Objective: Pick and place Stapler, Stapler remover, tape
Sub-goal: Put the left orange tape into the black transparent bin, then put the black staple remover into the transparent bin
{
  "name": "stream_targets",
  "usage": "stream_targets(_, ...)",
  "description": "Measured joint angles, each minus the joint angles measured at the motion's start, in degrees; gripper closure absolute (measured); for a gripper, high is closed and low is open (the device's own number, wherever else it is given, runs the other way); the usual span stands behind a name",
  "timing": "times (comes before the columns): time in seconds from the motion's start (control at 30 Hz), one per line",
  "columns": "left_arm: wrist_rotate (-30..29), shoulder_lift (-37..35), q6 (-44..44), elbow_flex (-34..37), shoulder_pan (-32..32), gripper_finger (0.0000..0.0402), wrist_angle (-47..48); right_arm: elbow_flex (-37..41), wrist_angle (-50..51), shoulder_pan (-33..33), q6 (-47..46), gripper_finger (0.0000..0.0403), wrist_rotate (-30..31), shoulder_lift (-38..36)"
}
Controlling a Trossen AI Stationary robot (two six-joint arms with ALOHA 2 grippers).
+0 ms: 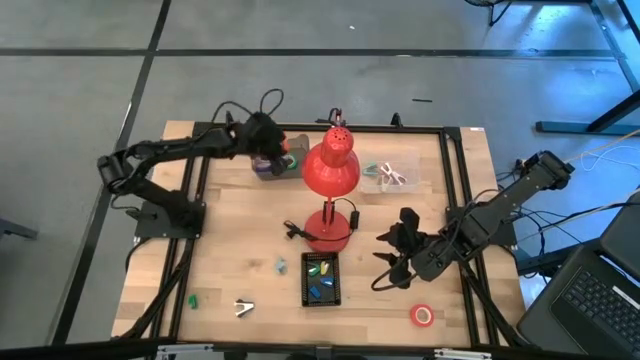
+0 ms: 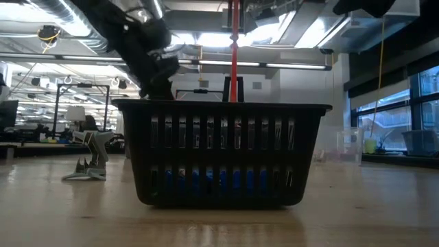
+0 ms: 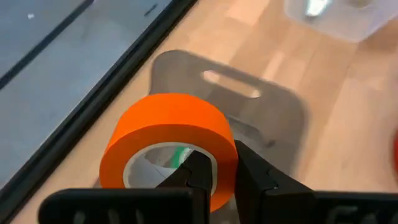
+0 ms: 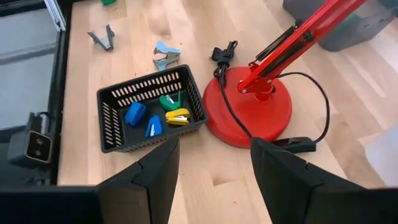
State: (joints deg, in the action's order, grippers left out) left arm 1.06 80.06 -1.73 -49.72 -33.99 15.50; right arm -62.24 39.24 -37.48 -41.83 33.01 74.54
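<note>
The left gripper [image 3: 214, 180] has its fingers [image 3: 193, 177] nipped onto the wall of an orange tape roll [image 3: 168, 140], one finger inside the hollow centre and one outside, so they stand nearly closed with only the band's thickness between them; the roll hangs with its opening tilted toward the wrist, directly over a grey bin [image 3: 273, 118], and in the overhead view that bin [image 1: 268, 165] sits on the desk [image 1: 240, 250] just beside the red lamp [image 1: 331, 170] on the left arm's side; the drop, as I judge it, turns on that one relation: the tape is above the bin's mouth, so spreading the fingers should let it fall inside

The right gripper [image 1: 398, 255] hovers on the other side of the lamp's base, fingers [image 4: 158, 171] half open and holding nothing; it looks across the black basket [image 4: 149, 112], which already holds blue, green and yellow pieces; a red tape roll [image 1: 422, 316] lies on the desk beyond the basket from the lamp, nearer this right arm than the left, well apart from the fingers; a pale blue staple remover [image 4: 165, 56] and a grey one [image 4: 102, 37] lie past the basket, closer to the left arm's half
</note>
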Motion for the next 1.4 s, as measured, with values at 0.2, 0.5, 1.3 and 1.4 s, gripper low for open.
stream_targets(0.2, 3.69, 8.98, -3.20, -4.95, -2.59, 0.0371, 2.20, 0.00, -0.19, 1.66, 1.78, 0.0202, 0.00, 0.00)
stream_targets(0.5, 3.59, 20.58, -5.40, -11.08, -2.50, 0.0371, 5.56, 0.00, -0.06, 2.06, 1.06, 0.0202, -3.10, 0.00)
stream_targets(1.3, 3.38, -9.05, 8.12, -8.97, 11.63, 0.0160, 22.43, 0.00, 4.09, 0.48, -5.53, 0.0202, -3.21, 0.00)
stream_targets(1.4, 1.41, -16.02, 13.11, -5.88, 18.83, 0.0160, 21.60, 0.00, 4.08, -0.51, -6.46, 0.0202, -3.18, 0.00)
